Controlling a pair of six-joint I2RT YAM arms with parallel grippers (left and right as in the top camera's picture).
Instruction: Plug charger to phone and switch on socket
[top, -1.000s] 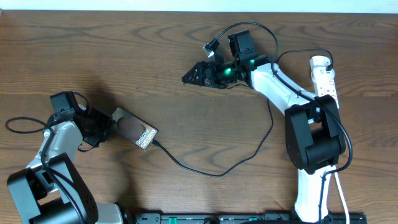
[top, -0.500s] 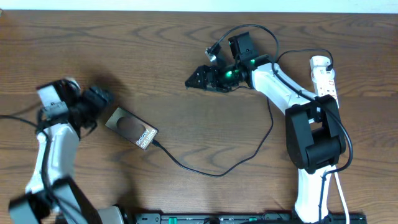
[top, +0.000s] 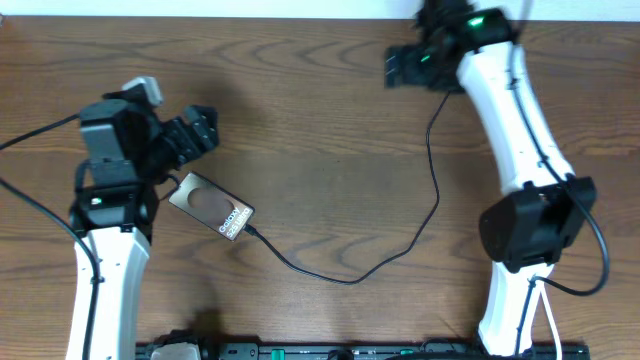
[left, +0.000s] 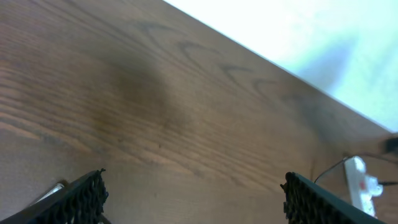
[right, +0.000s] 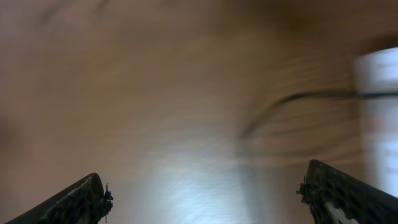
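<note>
we see the phone (top: 210, 207) lying flat on the wooden tabletop (top: 320, 150), set at a slant in the left half, its white lettering toward the lower-right end. the charger (top: 350, 281) meets that end with its small tip; we cannot tell how deep it sits. from there the black cable sags toward the front edge, climbs to the right and runs up to the far side. there it passes beneath the right arm (top: 515, 110), which hides its other end.

the left claw (top: 193, 132) hangs just beyond the phone's upper-left end, apart from it. its fingers stand wide with nothing between them; the left wrist view shows the fingertips (left: 87, 196) at the lower corners and bare wood in the gap. in that same view the socket (left: 360, 185) lies far off at the right edge, a small white strip on the wood.

the right claw (right: 205, 190) is up at the far edge of the tabletop, also spread wide and holding nothing. its wrist view is smeared with blur. it shows a dark line (right: 298, 98) and a pale block (right: 378, 93) at the right edge, neither of which we can name for sure.
</note>
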